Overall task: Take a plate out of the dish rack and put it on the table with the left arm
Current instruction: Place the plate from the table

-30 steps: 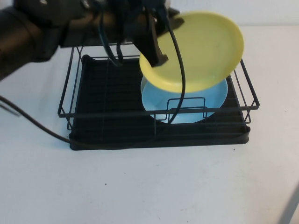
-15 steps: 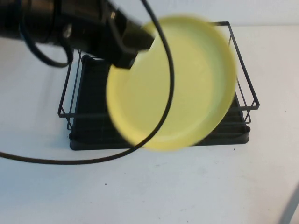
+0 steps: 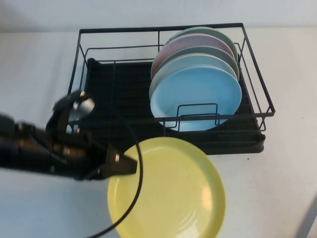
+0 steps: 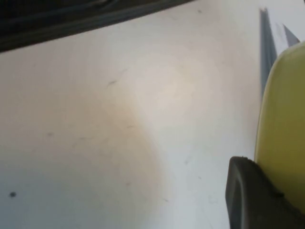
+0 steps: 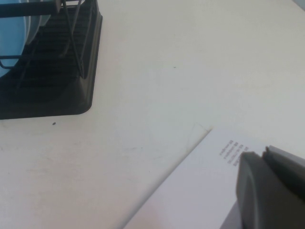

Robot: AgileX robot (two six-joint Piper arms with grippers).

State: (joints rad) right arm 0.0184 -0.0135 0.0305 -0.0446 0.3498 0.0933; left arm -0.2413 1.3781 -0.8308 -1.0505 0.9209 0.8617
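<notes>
The yellow plate [image 3: 171, 191] is out of the black wire dish rack [image 3: 124, 106] and sits low over the white table [image 3: 39, 208], just in front of the rack. I cannot tell if it touches the table. My left gripper [image 3: 124, 166] is shut on the plate's left rim. In the left wrist view one black finger [image 4: 248, 191] of the left gripper [image 4: 257, 167] presses on the yellow plate [image 4: 283, 119]; the other finger is hidden behind it. My right gripper [image 5: 264, 153] is shut and empty, low over the table at the right, away from the rack [image 5: 57, 71].
A light blue plate [image 3: 198, 96] stands at the front of the rack's right half, with green and pink plates [image 3: 198, 42] behind it. The left arm's black cable [image 3: 136, 193] loops across the yellow plate. A white printed sheet [image 5: 200, 191] lies under the right gripper.
The left arm has swung the yellow plate from above the rack, forward and down, to the table in front of the rack. The plates left in the rack are now uncovered.
</notes>
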